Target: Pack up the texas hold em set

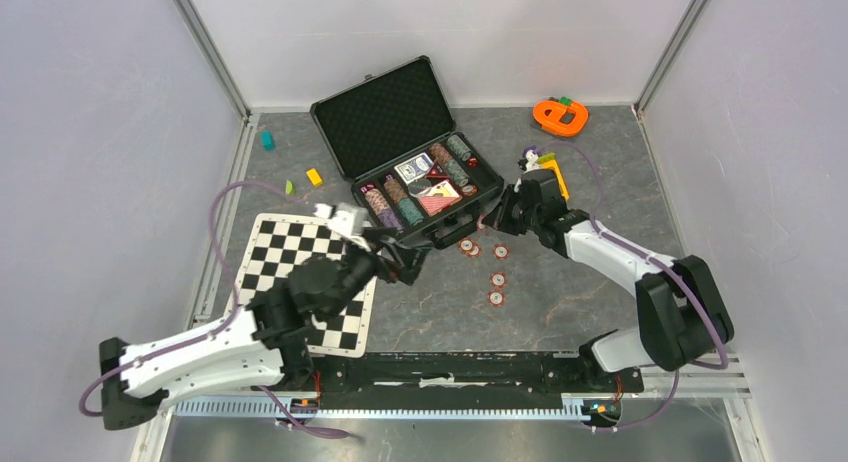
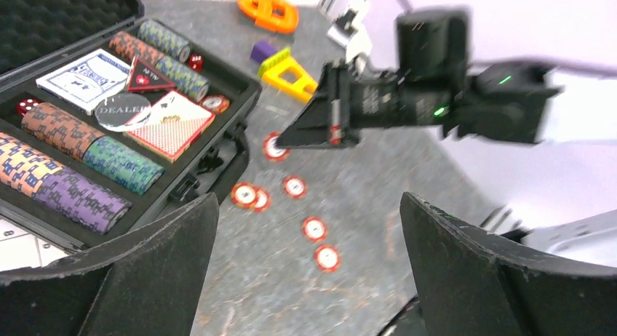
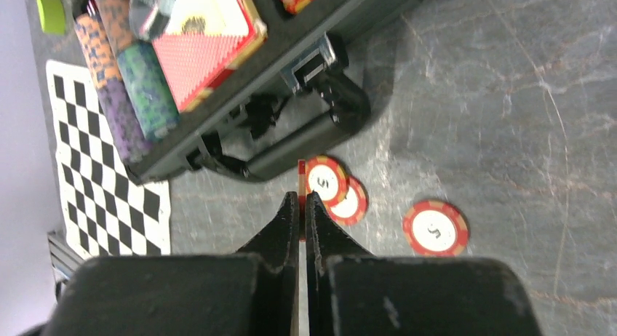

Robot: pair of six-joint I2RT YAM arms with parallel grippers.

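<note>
Wrist views reveal what the top view hides: right gripper [image 3: 300,196] pinching a poker chip [image 3: 301,174] edge-on; left gripper [image 2: 307,212] gapes; briefcase [image 1: 385,117] lies open mid-table, long axis near-left to far-right, handle facing near-right.

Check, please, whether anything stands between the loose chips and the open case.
Nothing loose does: bare table separates the chips from the case. Only its own handle faces them, to be lifted over. The right tool, shut on one chip, hangs beside the nearest ones.
</note>
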